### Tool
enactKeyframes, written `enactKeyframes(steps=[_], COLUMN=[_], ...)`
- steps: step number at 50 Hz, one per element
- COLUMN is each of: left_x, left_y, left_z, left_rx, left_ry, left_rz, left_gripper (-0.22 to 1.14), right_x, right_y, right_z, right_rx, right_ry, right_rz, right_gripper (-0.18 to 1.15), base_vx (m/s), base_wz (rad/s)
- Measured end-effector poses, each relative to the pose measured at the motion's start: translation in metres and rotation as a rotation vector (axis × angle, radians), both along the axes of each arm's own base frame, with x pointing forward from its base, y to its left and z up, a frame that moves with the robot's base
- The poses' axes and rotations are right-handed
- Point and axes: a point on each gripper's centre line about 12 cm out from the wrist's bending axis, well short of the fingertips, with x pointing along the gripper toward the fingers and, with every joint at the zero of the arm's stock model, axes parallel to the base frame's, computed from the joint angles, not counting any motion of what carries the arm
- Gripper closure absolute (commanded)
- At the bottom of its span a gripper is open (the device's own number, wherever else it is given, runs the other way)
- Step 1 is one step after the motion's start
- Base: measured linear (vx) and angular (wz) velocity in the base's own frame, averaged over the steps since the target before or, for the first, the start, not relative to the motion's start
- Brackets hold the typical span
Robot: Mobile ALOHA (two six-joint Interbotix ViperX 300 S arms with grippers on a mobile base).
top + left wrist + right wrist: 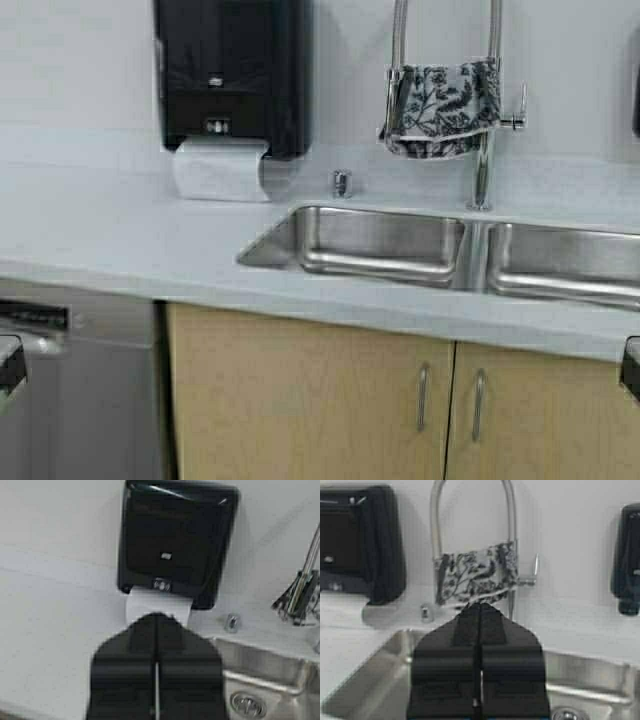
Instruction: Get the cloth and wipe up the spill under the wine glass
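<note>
- High view: the cloth [442, 108] hangs draped over the faucet [485, 150] above the sink [380, 245], long axis level across the arch. No wine glass or spill in sight. My arms sit low at the frame edges.
- Left wrist: left gripper [156, 625] pressed closed, facing the towel dispenser [175, 545]; faucet off to the side.
- Right wrist: right gripper [480, 611] closed, empty, cloth [475, 575] dead ahead. My right arm looks nearer.
</note>
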Motion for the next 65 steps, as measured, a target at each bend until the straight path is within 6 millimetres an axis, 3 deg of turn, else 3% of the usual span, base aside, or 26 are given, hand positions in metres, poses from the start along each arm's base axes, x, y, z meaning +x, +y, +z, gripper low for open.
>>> enactKeyframes(steps=[12,22,37,50,58,65], left_x=[-0.015,-0.028,-0.031,-0.037,-0.037,-0.037], left_y=[0.0,0.0,0.0,0.001,0.0,0.0], left_z=[0.001,0.006,0.005,0.004,0.004,0.003], left_rx=[-0.005,-0.007,-0.003,-0.002,-0.003,-0.005], left_ry=[-0.047,-0.093,-0.078,-0.097,-0.097,-0.095], left_rz=[-0.002,0.0,0.0,0.002,0.0,0.0], left_gripper=[0.89,0.89,0.89,0.89,0.89,0.89], right_x=[0.0,0.022,0.049,0.079,0.103,0.125], right_y=[0.005,0.016,0.062,0.108,0.126,0.141], right_z=[0.0,-0.003,-0.005,-0.043,-0.071,-0.099], right_rx=[0.0,-0.018,-0.022,-0.047,-0.055,-0.059], right_ry=[0.003,0.077,0.075,0.195,0.249,0.287], right_rz=[0.027,0.08,0.275,0.415,0.441,0.462], right_gripper=[0.92,0.92,0.92,0.91,0.9,0.79], base_vx=[0.33,0.28,0.25,0.21,0.15,0.12], base_wz=[-0.07,-0.1,-0.1,-0.03,-0.01,0.0])
